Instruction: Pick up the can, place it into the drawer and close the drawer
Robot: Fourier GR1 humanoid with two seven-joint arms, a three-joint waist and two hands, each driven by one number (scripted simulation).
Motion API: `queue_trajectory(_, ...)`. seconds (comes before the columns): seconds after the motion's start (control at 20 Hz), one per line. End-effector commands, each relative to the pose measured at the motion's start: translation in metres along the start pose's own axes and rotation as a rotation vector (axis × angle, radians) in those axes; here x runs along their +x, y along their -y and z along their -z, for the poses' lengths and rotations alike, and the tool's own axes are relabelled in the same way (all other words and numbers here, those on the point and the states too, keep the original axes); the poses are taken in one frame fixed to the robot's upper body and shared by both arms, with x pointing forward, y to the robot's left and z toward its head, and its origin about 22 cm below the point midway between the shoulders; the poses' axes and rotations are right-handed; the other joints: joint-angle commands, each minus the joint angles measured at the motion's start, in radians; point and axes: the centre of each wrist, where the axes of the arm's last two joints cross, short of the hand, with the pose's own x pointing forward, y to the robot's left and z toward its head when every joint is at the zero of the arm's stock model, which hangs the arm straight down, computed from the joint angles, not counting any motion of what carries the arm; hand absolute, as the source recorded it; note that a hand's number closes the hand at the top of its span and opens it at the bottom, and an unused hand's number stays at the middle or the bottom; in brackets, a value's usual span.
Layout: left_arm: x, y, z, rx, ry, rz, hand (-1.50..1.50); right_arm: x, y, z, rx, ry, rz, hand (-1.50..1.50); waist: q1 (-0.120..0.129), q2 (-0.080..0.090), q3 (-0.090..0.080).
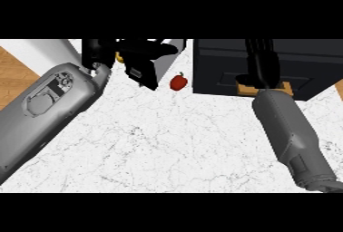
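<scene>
White marbled desk (167, 149) carries a black boxy drawer cabinet (221, 68) at upper right. Right hand (261, 68) rests there, fingers straight, over a tan handle (285, 88). Left hand (134, 56), fingers curled; can hidden, axis undeterminable. Small red pepper (178, 82) lies between.

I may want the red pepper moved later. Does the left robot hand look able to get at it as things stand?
Probably yes. The left robot hand is raised just left of the red pepper, with only bare counter between them. Whether it already holds something is unclear.
</scene>
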Motion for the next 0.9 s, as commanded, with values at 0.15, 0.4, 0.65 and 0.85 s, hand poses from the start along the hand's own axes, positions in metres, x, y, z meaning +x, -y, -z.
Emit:
queue_trajectory(0.15, -0.010, -0.009, -0.012, -0.016, 0.023, -0.002, -1.50, 0.016, 0.016, 0.041, 0.013, -0.022, -0.015, -1.50, 0.036, 0.030, 0.010)
queue_trajectory(0.4, -0.025, -0.009, -0.026, -0.026, 0.001, 0.001, -1.50, 0.010, 0.015, 0.041, -0.004, -0.009, 0.007, -1.50, 0.023, 0.028, 0.011)
queue_trajectory(0.65, -0.026, -0.016, -0.027, -0.033, 0.030, -0.008, -1.50, 0.020, 0.034, 0.066, 0.002, -0.033, 0.022, -1.50, 0.042, 0.038, 0.011)
queue_trajectory(0.85, -0.037, -0.023, -0.032, -0.023, 0.004, 0.017, -1.50, 0.029, 0.026, 0.060, -0.001, -0.020, 0.144, -1.50, 0.032, 0.029, 0.012)
